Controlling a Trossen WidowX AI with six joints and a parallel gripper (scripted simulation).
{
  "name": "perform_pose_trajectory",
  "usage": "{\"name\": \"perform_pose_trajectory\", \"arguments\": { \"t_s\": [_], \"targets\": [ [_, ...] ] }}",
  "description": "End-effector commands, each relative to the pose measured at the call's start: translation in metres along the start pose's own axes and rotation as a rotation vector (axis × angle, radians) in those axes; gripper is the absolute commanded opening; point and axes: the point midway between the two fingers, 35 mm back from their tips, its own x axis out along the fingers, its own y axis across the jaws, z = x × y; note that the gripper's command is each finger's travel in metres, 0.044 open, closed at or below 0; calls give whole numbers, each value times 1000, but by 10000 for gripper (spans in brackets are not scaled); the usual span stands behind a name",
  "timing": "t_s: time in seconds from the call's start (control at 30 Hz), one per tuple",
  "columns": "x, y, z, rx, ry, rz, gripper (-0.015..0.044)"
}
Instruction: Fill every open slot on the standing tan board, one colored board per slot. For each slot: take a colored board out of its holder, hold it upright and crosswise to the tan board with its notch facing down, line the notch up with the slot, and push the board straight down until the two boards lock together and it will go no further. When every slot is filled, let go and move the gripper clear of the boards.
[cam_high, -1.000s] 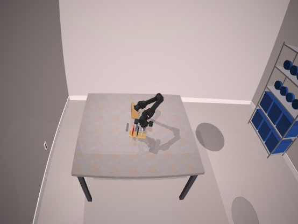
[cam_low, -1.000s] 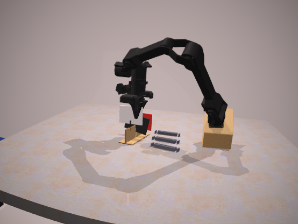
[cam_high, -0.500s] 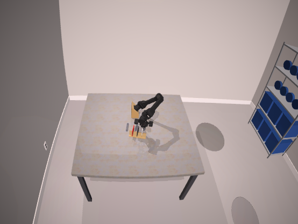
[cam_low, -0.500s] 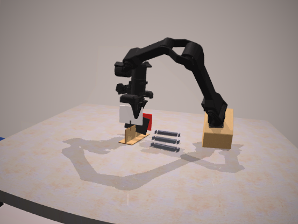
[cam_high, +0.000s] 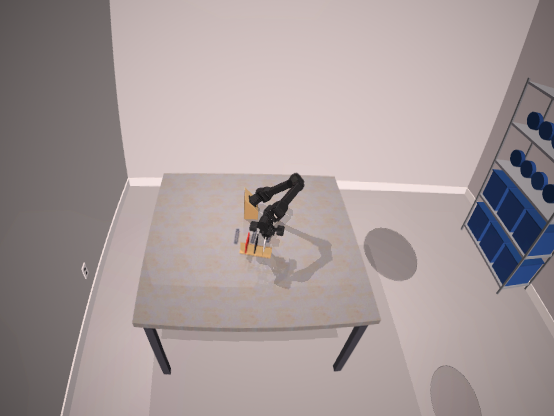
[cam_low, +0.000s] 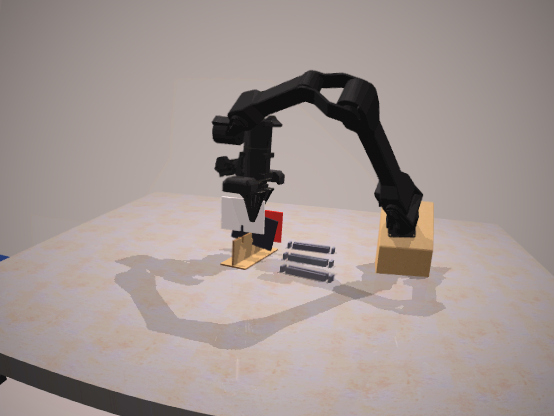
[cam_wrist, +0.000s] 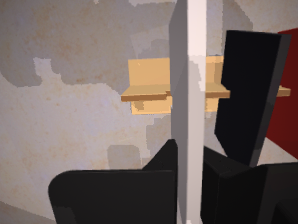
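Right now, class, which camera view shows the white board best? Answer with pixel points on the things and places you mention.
The exterior view: it shows the white board's (cam_high: 265, 244) (cam_low: 235, 214) (cam_wrist: 196, 125) broad face, raised over the tan board (cam_low: 242, 250) in the fingers (cam_low: 253, 212). The wrist view gives mainly its edge, close up; the top view just a thin sliver.

Black board (cam_high: 256, 243) (cam_low: 266, 234) (cam_wrist: 246, 95) (tilted) obstructing one side, the other open
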Motion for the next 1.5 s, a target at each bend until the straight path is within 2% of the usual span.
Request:
{"name": "perform_pose_trajectory", "arguments": {
  "t_s": [0.0, 1.47],
  "targets": [
    [3, 1, 0, 4, 2, 4, 0],
    [31, 1, 0, 3, 2, 5, 0]
  ]
}}
